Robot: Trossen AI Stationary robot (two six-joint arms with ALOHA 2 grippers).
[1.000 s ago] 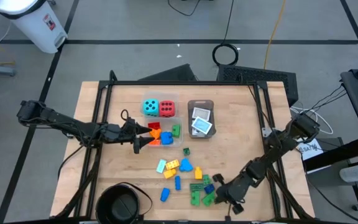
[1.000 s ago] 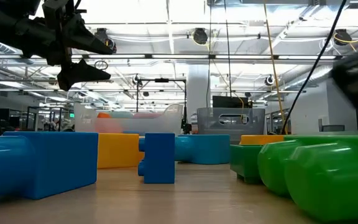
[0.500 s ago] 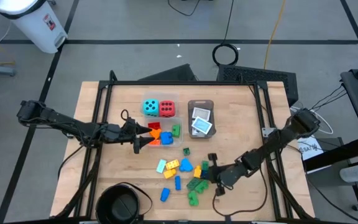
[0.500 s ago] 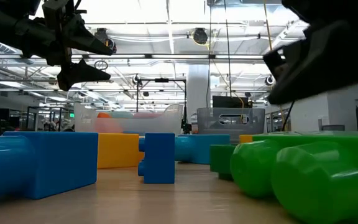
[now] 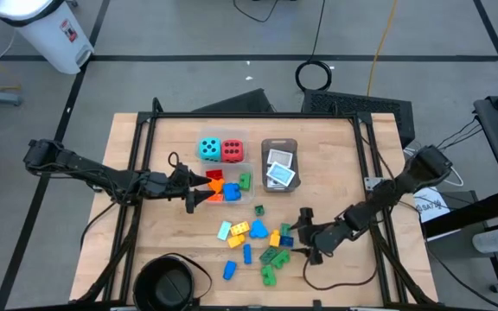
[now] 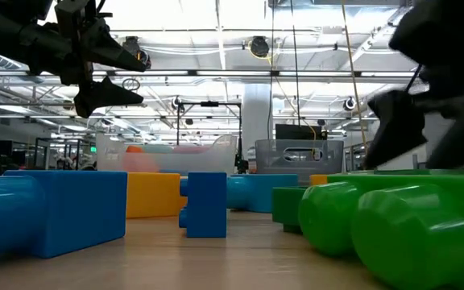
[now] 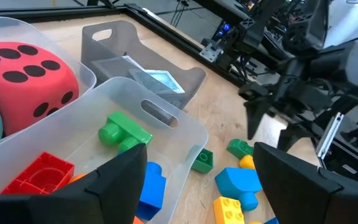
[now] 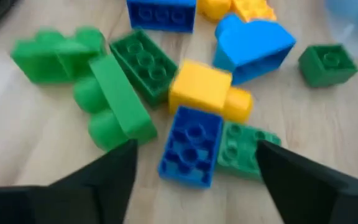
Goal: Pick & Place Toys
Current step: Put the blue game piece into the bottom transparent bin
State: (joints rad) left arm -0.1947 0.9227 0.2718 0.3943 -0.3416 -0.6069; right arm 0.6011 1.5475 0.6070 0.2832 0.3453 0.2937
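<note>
Bricks (image 5: 262,246) lie loose at six o'clock of the table (image 5: 335,147) from above, right gripper (image 5: 304,233) open at their three o'clock, left gripper (image 5: 199,188) open at nine o'clock of the brick tub (image 5: 247,195). Right wrist view: spread fingers (image 8: 98,180) empty over blue brick (image 8: 190,147) and green brick (image 8: 209,91).

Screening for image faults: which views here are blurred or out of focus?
Right wrist view: bricks smeared, like the yellow brick. Low view: the near green brick soft, the right end effector a dark blur. High and left wrist views: sharp enough; the red die reads clearly.
</note>
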